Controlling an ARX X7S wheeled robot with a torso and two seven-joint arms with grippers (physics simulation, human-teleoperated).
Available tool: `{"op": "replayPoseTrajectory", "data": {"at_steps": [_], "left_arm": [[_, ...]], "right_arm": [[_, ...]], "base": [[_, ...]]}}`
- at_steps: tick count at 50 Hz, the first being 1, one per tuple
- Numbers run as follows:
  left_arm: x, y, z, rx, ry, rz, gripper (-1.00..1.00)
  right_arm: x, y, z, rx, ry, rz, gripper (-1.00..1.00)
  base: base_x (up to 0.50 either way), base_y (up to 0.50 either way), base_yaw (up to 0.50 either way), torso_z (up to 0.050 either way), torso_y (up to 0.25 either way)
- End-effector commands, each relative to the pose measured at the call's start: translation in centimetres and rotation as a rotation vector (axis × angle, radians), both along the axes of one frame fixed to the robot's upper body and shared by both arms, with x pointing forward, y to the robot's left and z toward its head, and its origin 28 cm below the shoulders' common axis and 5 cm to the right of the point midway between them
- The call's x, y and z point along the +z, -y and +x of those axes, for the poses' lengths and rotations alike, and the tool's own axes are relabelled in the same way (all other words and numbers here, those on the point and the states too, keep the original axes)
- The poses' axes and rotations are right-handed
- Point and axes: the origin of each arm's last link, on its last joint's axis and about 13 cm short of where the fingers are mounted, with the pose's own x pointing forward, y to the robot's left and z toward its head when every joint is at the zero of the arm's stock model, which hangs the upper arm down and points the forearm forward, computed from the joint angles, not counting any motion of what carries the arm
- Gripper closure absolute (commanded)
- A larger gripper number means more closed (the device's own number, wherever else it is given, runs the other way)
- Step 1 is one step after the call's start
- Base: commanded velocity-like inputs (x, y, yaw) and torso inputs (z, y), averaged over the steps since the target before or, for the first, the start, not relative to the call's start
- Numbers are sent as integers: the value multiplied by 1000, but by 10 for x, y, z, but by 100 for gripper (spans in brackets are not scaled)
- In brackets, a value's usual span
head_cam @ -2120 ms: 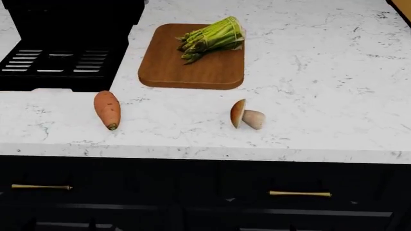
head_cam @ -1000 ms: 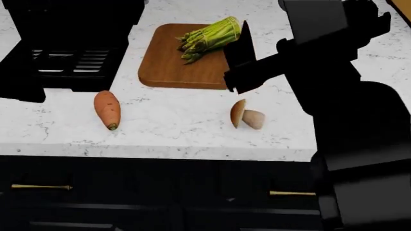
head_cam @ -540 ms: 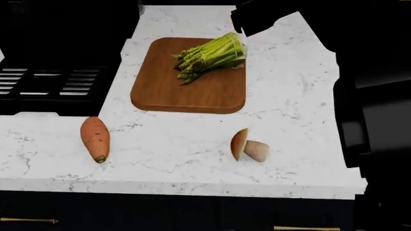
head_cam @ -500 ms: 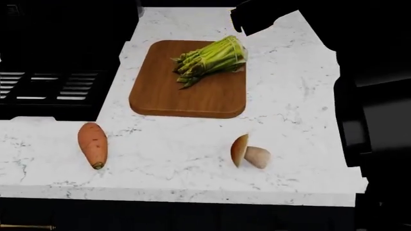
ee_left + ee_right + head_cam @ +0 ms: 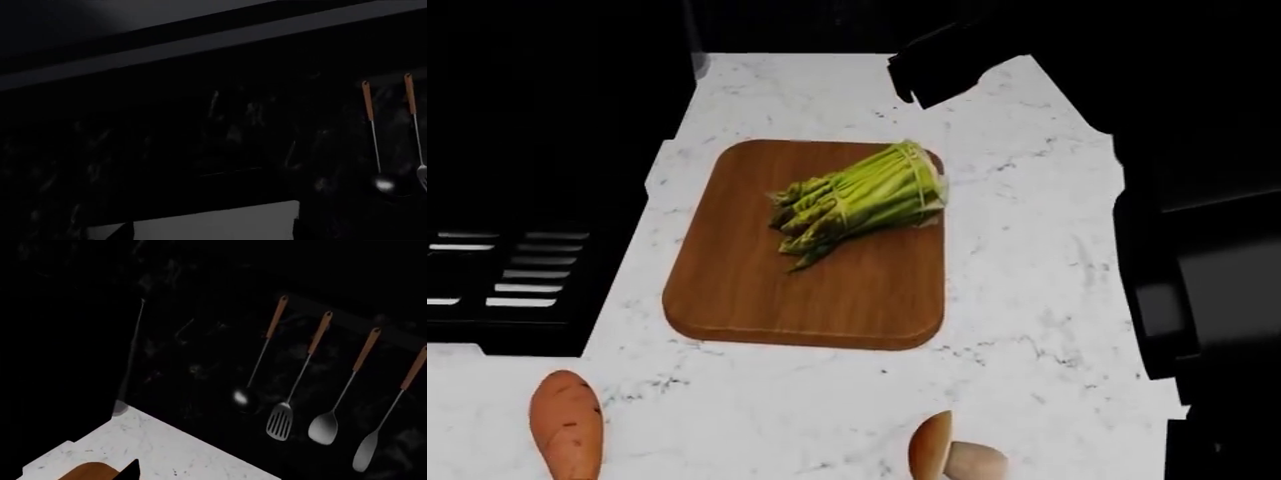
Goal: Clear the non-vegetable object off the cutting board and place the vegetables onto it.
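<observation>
A: Where's the asparagus bundle (image 5: 857,203)?

B: On the cutting board (image 5: 805,296), in its upper right part, tips pointing to about 7 o'clock, banded end near the board's right edge. Board sits mid-frame on the white marble tabletop (image 5: 1028,250).

A: Veg?

B: Sweet potato (image 5: 567,424) off the board at 7 o'clock, at the bottom edge of the head view. Mushroom (image 5: 950,458) at 5 o'clock, also cut off by the frame. Both are on the tabletop, clear of the board.

A: Jaws?

B: Can't tell for the right. A dark right arm (image 5: 1174,250) fills the right side of the head view, with a black part at 1 o'clock of the board, beyond the bundle. Left jaws are apart. Right wrist view shows hanging utensils (image 5: 300,380) on a dark wall and a corner of the board.
</observation>
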Motion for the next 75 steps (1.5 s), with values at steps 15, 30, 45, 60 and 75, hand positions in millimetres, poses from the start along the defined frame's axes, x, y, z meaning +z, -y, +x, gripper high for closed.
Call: {"op": "replayPoseTrajectory", "data": {"at_steps": [15,30,45,60,75], "left_arm": [[5,-1,-12,-17,20,-4,-100],[7,-3,-18,-46,43,-24,-100],[6,-7,-8,-31,36,-31,-100],[13,-6,-16,-28,53,-22,-100],[16,-6,-21,-17,65,-22,-100]], "right_arm": [[-9,-3,-7,94,-4,-6,-100],[-12,7,58,124,-123,-406,-100],[3,-17,88,387,-231,-745,-100],[-6,-24,78,560,-413,-793,-100],[8,-37,92,539,-440,-1105,-100]], "base": [[115,0,0,0,0],[0,0,0,0,0],[0,0,0,0,0],[0,0,0,0,0],[0,0,0,0,0]]}}
